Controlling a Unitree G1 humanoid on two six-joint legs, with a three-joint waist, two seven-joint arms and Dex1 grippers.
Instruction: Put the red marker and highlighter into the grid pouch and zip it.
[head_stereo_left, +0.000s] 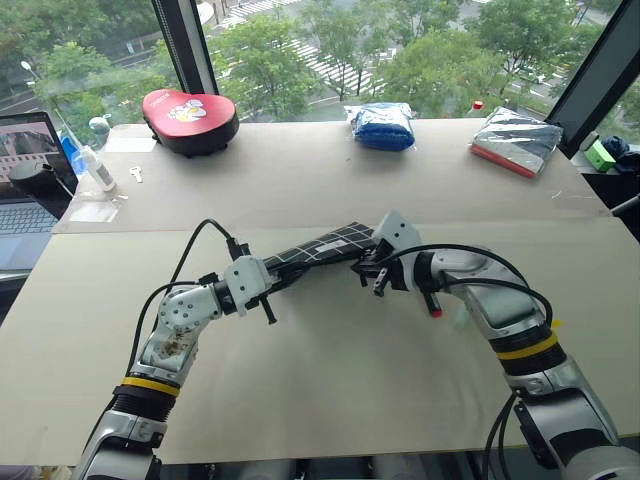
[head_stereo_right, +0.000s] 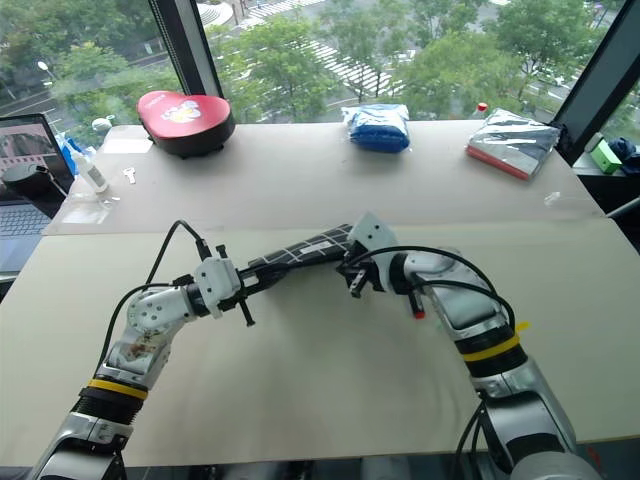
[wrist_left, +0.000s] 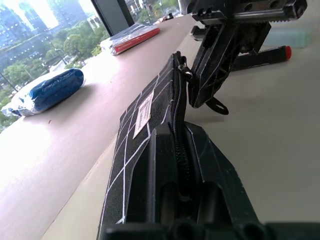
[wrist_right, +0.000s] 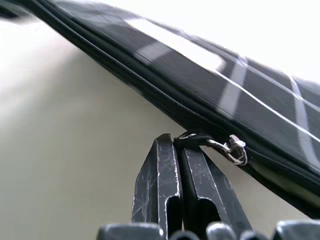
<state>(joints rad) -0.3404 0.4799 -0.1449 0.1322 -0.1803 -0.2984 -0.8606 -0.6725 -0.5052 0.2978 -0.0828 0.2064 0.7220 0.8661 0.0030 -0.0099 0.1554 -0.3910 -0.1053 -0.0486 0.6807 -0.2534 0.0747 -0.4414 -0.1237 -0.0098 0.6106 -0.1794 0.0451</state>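
Zipping comes first: left gripper (head_stereo_left: 268, 300) clamps the grid pouch (head_stereo_left: 318, 247), right gripper (wrist_right: 178, 150) pinches its pull strap (wrist_right: 192, 138); next, draw it open, since the red marker (head_stereo_left: 432, 305) lies outside.

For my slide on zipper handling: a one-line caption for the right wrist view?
Right gripper shut on the zipper pull strap of the grid pouch.

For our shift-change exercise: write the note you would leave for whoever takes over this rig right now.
Left hand: shut on one end of the grid pouch, holding it off the table.
Right hand: shut on the zipper pull strap at the pouch's other end.
Red marker and highlighter: on the table by the right arm, outside the pouch.
Done: pouch gripped at both ends.
Left: load both pens, then zip the pouch shut.
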